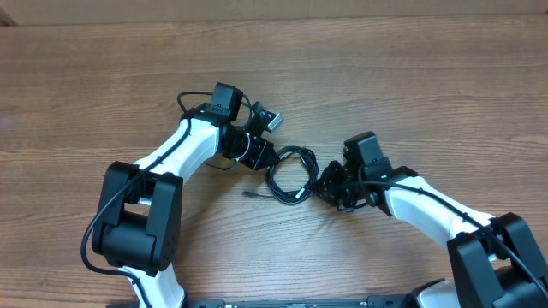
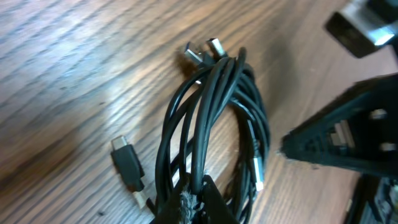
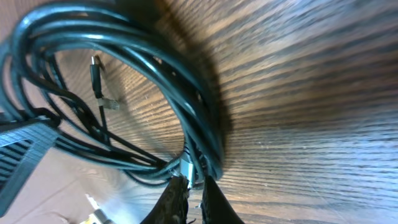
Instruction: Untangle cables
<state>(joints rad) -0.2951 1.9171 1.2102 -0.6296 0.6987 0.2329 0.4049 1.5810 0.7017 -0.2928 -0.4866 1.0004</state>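
The cables [image 1: 291, 174] lie as one tangled black coil on the wooden table, between my two grippers. My left gripper [image 1: 262, 157] sits at the coil's left edge. In the left wrist view the left gripper [image 2: 198, 194] is shut on a strand of the cables [image 2: 214, 118]. Two metal plug ends [image 2: 202, 53] stick out at the coil's far side, and a black plug [image 2: 128, 165] lies loose to the left. My right gripper [image 1: 324, 183] is at the coil's right edge. In the right wrist view the right gripper [image 3: 194, 184] pinches the cables [image 3: 199, 130] beside a silver plug [image 3: 188, 168].
The wooden table [image 1: 411, 68] stretches away on all sides of the coil. The right arm's black body [image 2: 348, 140] stands close to the coil's right side, and the left arm's black part [image 3: 25, 143] shows just beyond the loop. A thin plug end [image 3: 99, 93] lies outside the loop.
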